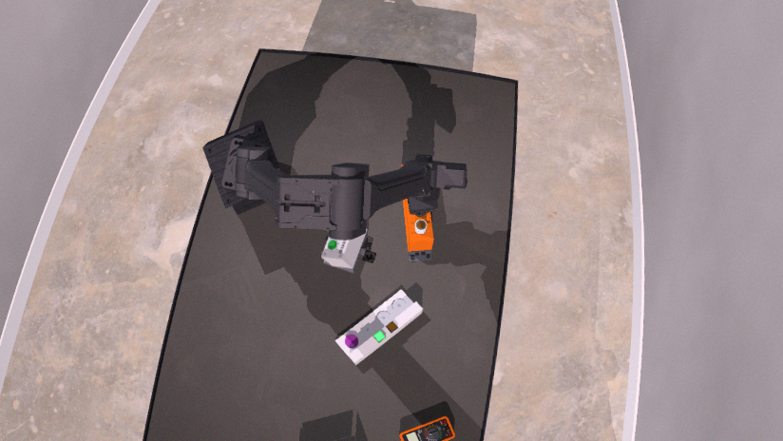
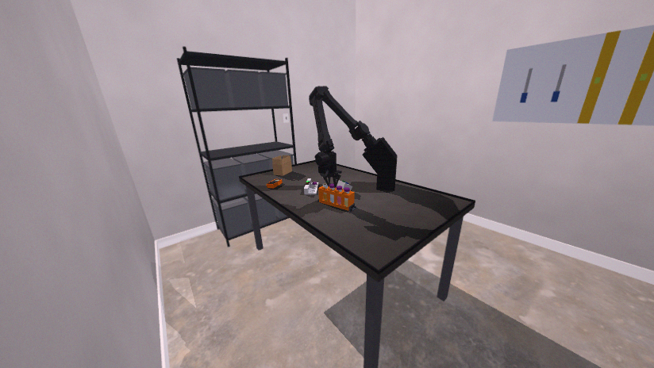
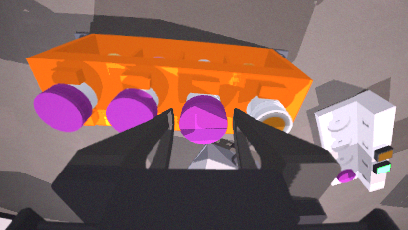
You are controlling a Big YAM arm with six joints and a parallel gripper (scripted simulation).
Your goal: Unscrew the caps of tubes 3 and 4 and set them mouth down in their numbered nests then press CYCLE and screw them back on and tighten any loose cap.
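The orange decapping station (image 1: 419, 242) (image 3: 198, 70) holds four tubes. Tube 3's purple cap (image 3: 203, 126) is on its tube. My gripper (image 3: 203, 115) is open, its fingers standing apart on both sides of that cap. The purple caps of tube 1 (image 3: 60, 108) and tube 2 (image 3: 131, 111) are on. Tube 4 (image 1: 420, 226) (image 3: 267, 116) is uncapped, its mouth showing. In the white cap tray (image 1: 358, 353) (image 3: 373, 104), a purple cap (image 1: 351, 340) (image 3: 346, 175) sits in the end nest, number 4. The green lamp (image 1: 379, 335) (image 3: 382, 168) is lit; the amber lamp (image 1: 391, 326) (image 3: 383, 153) is dark.
The key housing (image 1: 345, 256) stands between the arm's base and the station, with its green key (image 1: 332, 244) showing; the arm hides the blue key in the top view. A multimeter (image 1: 432, 431) (image 2: 274, 183) and a cardboard box (image 2: 282, 165) stand beyond the tray.
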